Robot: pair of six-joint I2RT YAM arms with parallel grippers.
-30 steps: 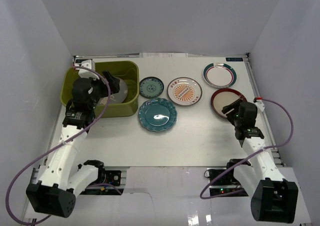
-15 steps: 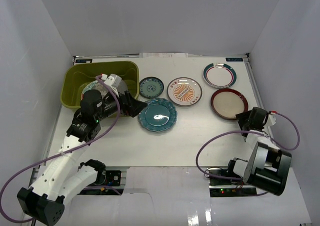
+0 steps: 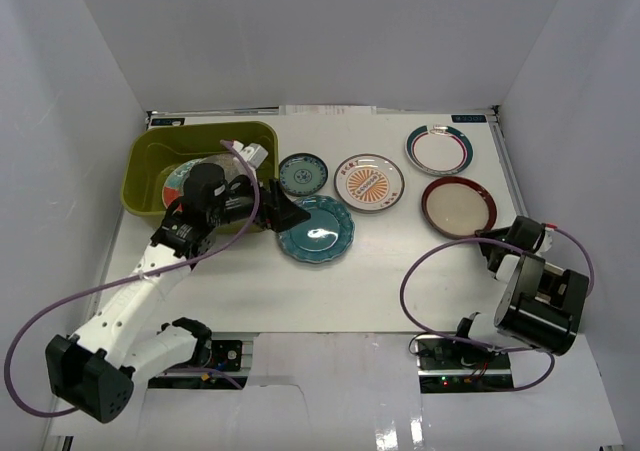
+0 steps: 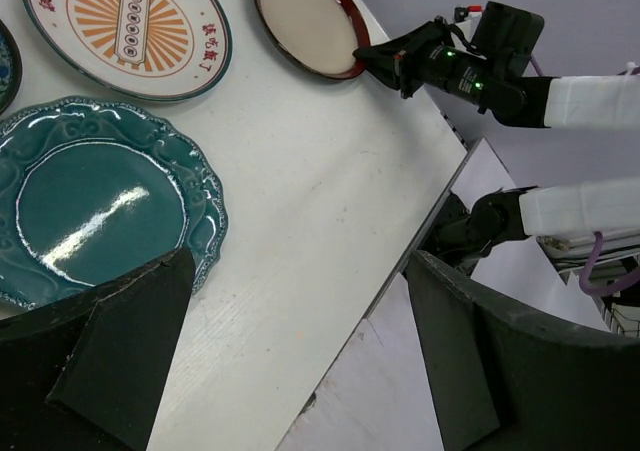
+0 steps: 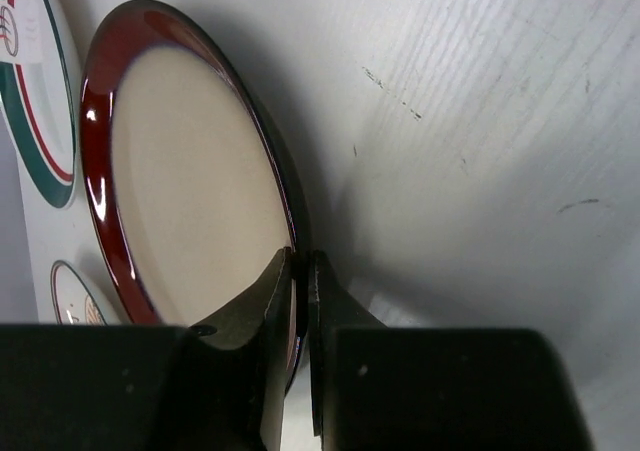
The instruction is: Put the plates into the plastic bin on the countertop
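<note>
Right claw (image 5: 300,276): clenched on the near rim of the dark-red-rimmed plate (image 5: 190,181). The rim is pinched between the two fingers, and the plate's far side lies on the desk (image 5: 480,121).
Left claw (image 3: 285,211): released, jaws spread wide, grasping nothing. It hangs over the left edge of the plain teal plate (image 3: 315,229), just beside the bin's right wall.
Plastic bin (image 3: 205,126): far-left part of the desk. A patterned plate (image 3: 175,183) lies inside, partly hidden.
Other plates: the small teal plate (image 3: 302,174), the orange sunburst plate (image 3: 369,182) and the white plate with teal-red rim (image 3: 439,150) lie flat along the far side. The dark-red-rimmed plate is just nearer than the white one.
In the way: the left arm (image 3: 195,216) crosses the bin's near-right corner and covers part of its contents. A purple cable (image 3: 405,281) loops over the near right of the desk.
Left wrist view only: the right claw seen from the side, its tips at the dark-red rim and low to the desk.
Right wrist view only: the grip itself. From above, the claw's body hides it.
Top view only: the bin and what is in it.
</note>
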